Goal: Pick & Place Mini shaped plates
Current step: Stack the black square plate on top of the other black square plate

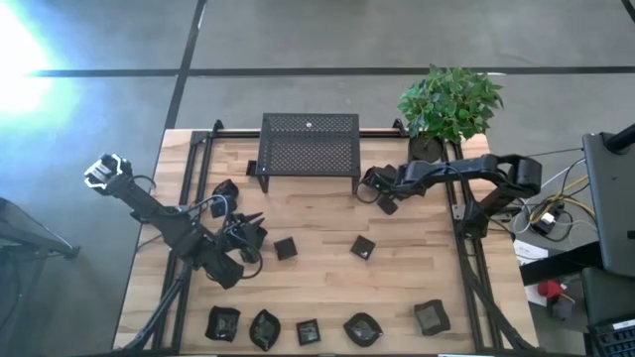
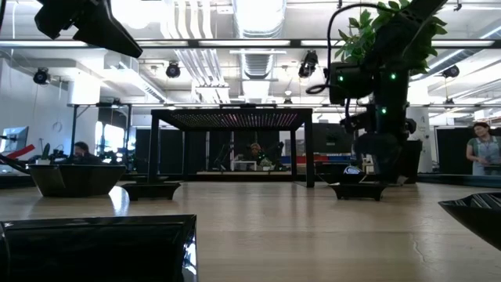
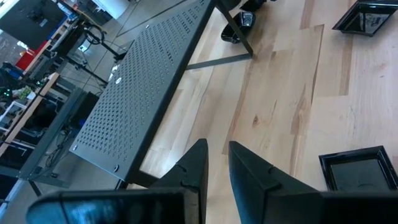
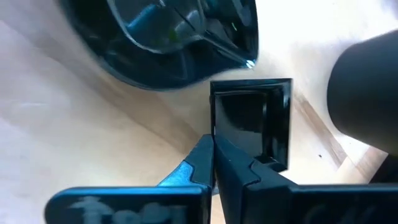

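Several small glossy black mini plates lie on the wooden table: a row along the near edge and two in the middle. My right gripper is shut on a square mini plate by the mesh stand's right leg. Beside that one lies a rounder plate. My left gripper hovers over the table's left part, pointing along the stand. It is slightly open, with nothing between the fingers. My right gripper pinches the square plate's side rim near a corner, one finger outside the rim and one over the plate's hollow. The fingers slant steeply down from above. The plate lies level; I cannot tell whether it is clear of the wood.
The black perforated stand stands at the far middle. A potted plant is behind my right arm. More plates lie near my left gripper. Bare wood lies between the middle plates and the near row.
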{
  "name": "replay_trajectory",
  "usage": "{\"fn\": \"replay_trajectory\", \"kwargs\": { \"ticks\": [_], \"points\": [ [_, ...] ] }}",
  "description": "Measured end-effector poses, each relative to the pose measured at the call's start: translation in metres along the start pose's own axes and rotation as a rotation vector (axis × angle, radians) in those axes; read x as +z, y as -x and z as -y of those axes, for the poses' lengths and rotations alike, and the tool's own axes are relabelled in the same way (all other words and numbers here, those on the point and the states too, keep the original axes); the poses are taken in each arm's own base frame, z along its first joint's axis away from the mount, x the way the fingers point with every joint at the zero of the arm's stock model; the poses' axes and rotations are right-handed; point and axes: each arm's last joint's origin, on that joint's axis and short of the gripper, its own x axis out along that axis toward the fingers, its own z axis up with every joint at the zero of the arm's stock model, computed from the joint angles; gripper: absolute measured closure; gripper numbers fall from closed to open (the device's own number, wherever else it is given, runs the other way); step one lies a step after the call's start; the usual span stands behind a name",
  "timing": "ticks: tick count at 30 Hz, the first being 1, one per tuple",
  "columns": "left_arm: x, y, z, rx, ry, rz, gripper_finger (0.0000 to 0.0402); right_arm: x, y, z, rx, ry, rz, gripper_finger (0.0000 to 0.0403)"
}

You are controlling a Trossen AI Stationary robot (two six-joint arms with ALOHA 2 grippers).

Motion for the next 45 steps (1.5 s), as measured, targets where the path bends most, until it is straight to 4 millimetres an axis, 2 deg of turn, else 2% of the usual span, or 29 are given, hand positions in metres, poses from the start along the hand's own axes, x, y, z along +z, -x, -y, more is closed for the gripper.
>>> {"fn": "replay_trajectory", "kwargs": {
  "ticks": [9, 16, 31, 35, 45],
  "points": [
    [0.0, 0.0, 0.0, 0.0, 0.0, 0.0, 0.0342, 0.001, 0.027, -0.014, 0.001, 0.013, -0.009, 0.0395],
    [0.0, 0.0, 0.0, -0.014, 0.0, -0.009, 0.0342, -0.001, 0.048, -0.033, 0.031, 0.025, 0.035, 0.0395],
    [0.0, 0.0, 0.0, -0.015, 0.0, -0.009, 0.0342, -0.025, 0.101, -0.082, 0.167, 0.027, 0.153, 0.0395],
    [0.0, 0.0, 0.0, -0.016, 0.0, -0.01, 0.0342, -0.034, 0.1, -0.087, 0.156, 0.018, 0.167, 0.0395],
    [0.0, 0.0, 0.001, -0.016, 0.003, -0.01, 0.0342, -0.048, 0.069, -0.101, 0.095, 0.05, 0.051, 0.0395]
  ]
}}
